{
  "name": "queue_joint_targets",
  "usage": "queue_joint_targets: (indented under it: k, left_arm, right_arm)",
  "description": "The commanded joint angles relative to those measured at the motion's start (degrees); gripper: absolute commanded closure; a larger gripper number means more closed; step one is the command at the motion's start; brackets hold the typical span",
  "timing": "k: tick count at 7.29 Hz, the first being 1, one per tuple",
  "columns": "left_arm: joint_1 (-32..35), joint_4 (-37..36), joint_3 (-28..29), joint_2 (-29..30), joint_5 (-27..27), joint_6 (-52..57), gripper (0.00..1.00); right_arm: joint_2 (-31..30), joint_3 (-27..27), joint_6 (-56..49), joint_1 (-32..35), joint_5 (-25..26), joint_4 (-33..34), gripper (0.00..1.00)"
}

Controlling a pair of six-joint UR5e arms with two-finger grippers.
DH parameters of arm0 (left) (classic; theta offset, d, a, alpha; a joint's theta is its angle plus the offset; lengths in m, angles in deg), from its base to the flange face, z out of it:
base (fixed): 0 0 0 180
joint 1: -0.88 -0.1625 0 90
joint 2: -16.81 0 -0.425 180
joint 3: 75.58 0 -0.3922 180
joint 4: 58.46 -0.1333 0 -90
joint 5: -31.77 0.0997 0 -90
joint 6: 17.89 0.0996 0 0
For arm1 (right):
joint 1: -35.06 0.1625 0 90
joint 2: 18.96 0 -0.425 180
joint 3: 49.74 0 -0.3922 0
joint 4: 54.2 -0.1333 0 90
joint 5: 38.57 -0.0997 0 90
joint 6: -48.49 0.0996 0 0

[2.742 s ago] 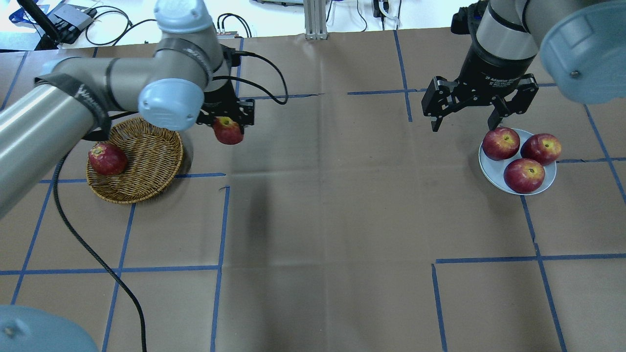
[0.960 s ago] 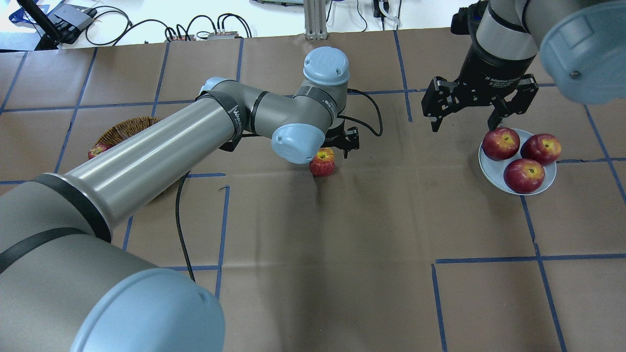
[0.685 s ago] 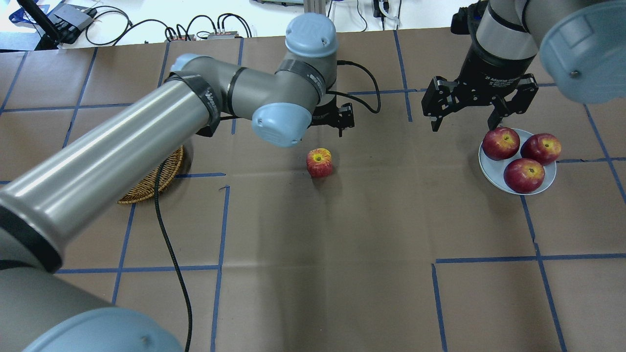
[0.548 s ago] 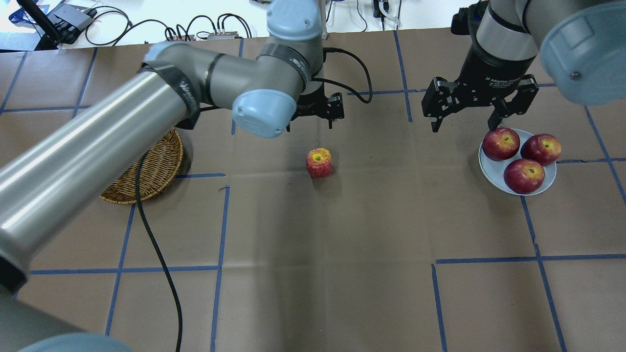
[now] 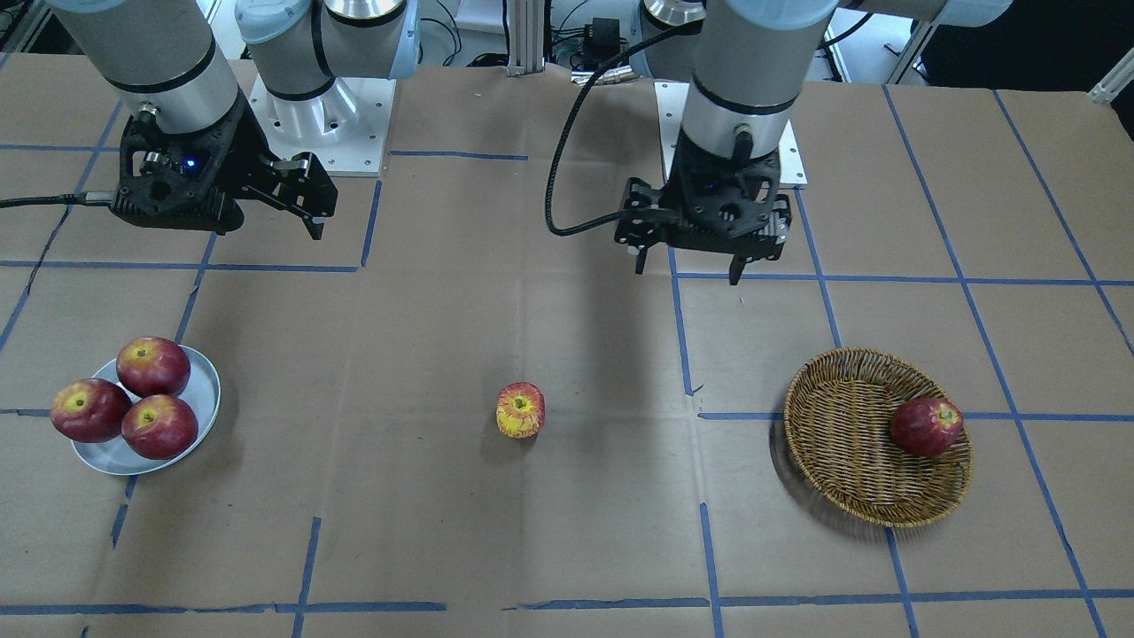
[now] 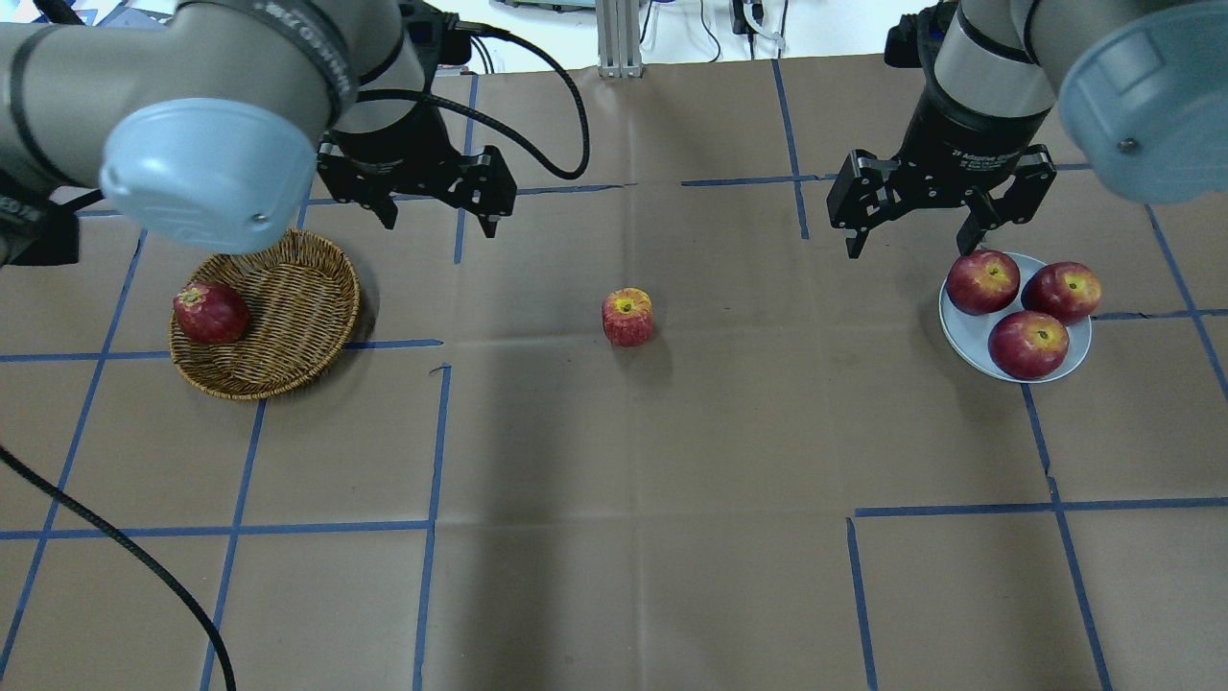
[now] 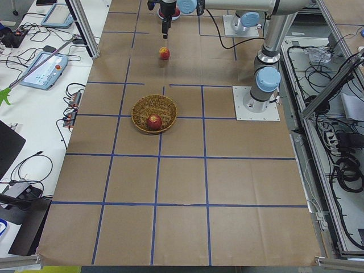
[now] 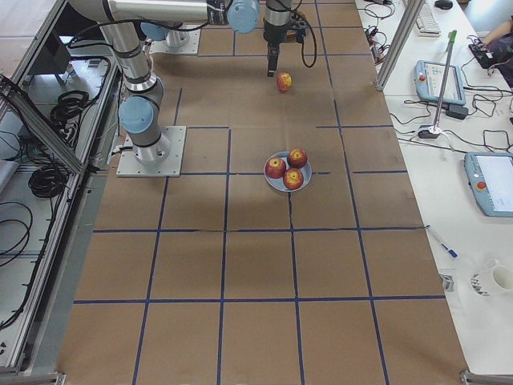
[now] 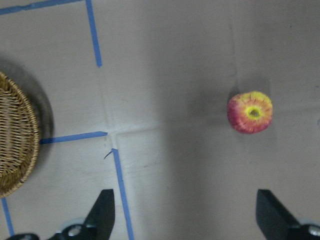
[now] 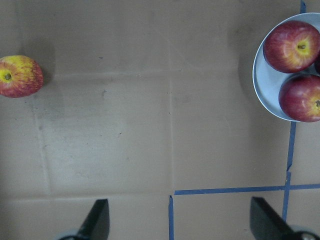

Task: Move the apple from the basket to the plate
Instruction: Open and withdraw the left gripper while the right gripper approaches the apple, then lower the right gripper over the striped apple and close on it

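Observation:
The yellow-and-red apple [image 6: 627,317] stands alone on the brown paper at mid-table, between basket and plate; it also shows in the front view [image 5: 520,410] and both wrist views [image 9: 250,112] [image 10: 19,76]. The wicker basket [image 6: 293,312] is at the left. The pale plate [image 6: 962,333] is at the right. My left gripper [image 6: 439,223] is open and empty, raised behind the table's middle-left, apart from the apple. My right gripper [image 6: 909,248] is open and empty, hovering just left of the plate's far edge.
One dark red apple [image 6: 210,313] lies in the basket at its left side. Three dark red apples [image 6: 1028,344] fill most of the plate. Blue tape lines grid the paper. The left arm's black cable [image 6: 537,115] loops behind its wrist.
My left gripper carried the apple from the basket to mid-table, let it go there, opened and drew back to the left and far side. The right arm has not moved.

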Motion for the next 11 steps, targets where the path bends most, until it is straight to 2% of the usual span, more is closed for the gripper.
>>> queue_joint_targets:
  k: [1, 2, 3, 4, 6, 8, 11]
  left_arm:
    - [-6.43, 0.49, -10.25, -8.62, -1.15, 8.44, 0.01]
    - [-6.36, 0.05, -12.74, -9.86, -1.24, 8.22, 0.01]
    - [-6.36, 0.14, -12.15, -9.88, -0.89, 8.13, 0.01]
    - [-6.44, 1.09, -9.19, -8.49, -0.54, 8.13, 0.01]
    - [-6.01, 7.85, -2.68, -5.41, -0.45, 8.04, 0.01]
    - [-5.3, 7.78, -2.38, -4.95, -0.63, 7.78, 0.01]
    - [-5.3, 7.34, -2.3, -4.87, -1.15, 7.87, 0.01]
  right_arm:
    - [-0.26, 0.68, 0.24, 0.01, 0.5, 0.96, 0.0]
    - [0.17, 0.94, 1.2, 0.53, 0.42, 2.79, 0.0]
    - [1.39, 1.47, 1.82, 1.14, -0.02, 3.94, 0.0]
    - [3.67, 2.69, 5.74, 4.11, -0.02, 4.82, 0.0]
    - [10.6, 6.55, 17.49, 13.32, -0.02, 8.32, 0.0]
    - [17.9, 8.32, 25.79, 20.19, 0.24, 15.26, 0.0]
    - [26.34, 7.02, 28.02, 22.24, 0.51, 25.72, 0.0]
